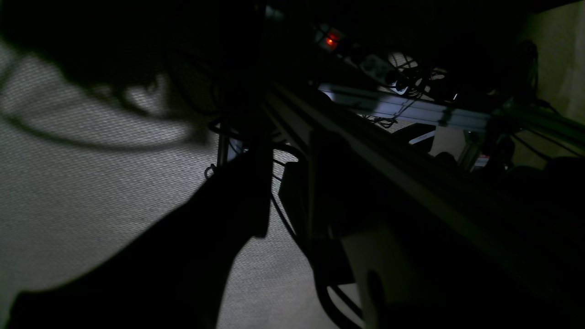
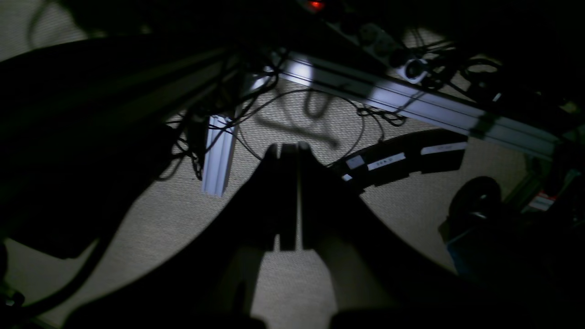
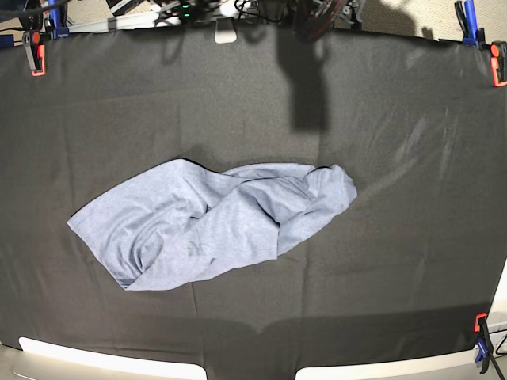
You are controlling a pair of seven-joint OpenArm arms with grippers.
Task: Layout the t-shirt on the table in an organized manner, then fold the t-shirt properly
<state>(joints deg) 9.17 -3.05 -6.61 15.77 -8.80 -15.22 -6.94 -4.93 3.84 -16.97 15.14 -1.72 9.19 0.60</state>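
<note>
The t-shirt (image 3: pixel 214 226), light blue-grey, lies crumpled and twisted in a diagonal heap at the middle of the table (image 3: pixel 396 119), which is covered in black cloth. No white lettering shows. Neither arm appears in the base view. The right wrist view is dark and looks down at the floor beside the table frame. There my right gripper (image 2: pixel 288 153) has its two fingers pressed together and holds nothing. The left wrist view is darker still. My left gripper (image 1: pixel 285 192) is only a silhouette, so I cannot make out how its jaws stand.
Orange-and-blue clamps hold the cloth at the far left corner (image 3: pixel 35 51), the far right corner (image 3: pixel 497 63) and the near right edge (image 3: pixel 481 344). Aluminium frame rails (image 2: pixel 411 103), cables and a power strip (image 1: pixel 331 40) show in the wrist views.
</note>
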